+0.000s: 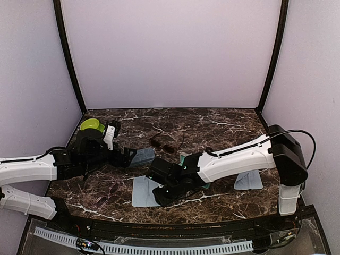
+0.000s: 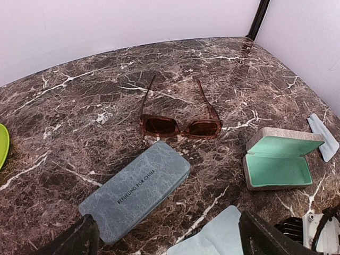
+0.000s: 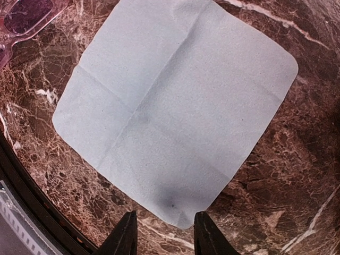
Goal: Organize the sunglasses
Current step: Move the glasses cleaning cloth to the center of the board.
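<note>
The reddish-brown sunglasses (image 2: pixel 180 126) (image 1: pixel 162 144) lie unfolded mid-table, arms pointing away. Only a corner of the purple-lensed pair (image 3: pixel 25 16) shows at the top left of the right wrist view; it is faint near the front left (image 1: pixel 106 194). My left gripper (image 2: pixel 172 241) (image 1: pixel 135 155) hovers open and wide over the near end of the shut blue-grey case (image 2: pixel 135 190). My right gripper (image 3: pixel 166 217) (image 1: pixel 159 199) is low over a light-blue cloth (image 3: pixel 175 106). Its fingers (image 3: pixel 127 234) stand apart, and the cloth's near corner lies between them.
An open beige case with mint lining (image 2: pixel 279 159) sits right of the brown pair, partly under the right arm (image 1: pixel 234 156). A second cloth (image 1: pixel 248 180) lies at the right. A green bowl (image 1: pixel 91 125) stands at the back left. The table's front edge (image 3: pixel 21 175) is close to the right gripper.
</note>
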`<state>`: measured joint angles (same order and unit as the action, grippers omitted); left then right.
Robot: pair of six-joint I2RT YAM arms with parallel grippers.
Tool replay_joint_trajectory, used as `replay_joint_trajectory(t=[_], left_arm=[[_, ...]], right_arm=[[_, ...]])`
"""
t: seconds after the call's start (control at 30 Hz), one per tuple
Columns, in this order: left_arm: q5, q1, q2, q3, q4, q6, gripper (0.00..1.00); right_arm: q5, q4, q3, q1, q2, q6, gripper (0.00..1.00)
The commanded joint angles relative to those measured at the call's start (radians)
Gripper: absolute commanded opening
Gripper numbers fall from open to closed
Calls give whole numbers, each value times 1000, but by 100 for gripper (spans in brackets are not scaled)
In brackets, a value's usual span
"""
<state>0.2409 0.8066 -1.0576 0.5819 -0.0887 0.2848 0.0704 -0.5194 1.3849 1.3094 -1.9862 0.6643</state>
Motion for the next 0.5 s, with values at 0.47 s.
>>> replay_joint_trajectory(t=[0.47], left_arm=[[-48, -6, 31, -38, -34, 19, 94]], right_arm=[[29, -4, -26, 21, -37, 34, 35]])
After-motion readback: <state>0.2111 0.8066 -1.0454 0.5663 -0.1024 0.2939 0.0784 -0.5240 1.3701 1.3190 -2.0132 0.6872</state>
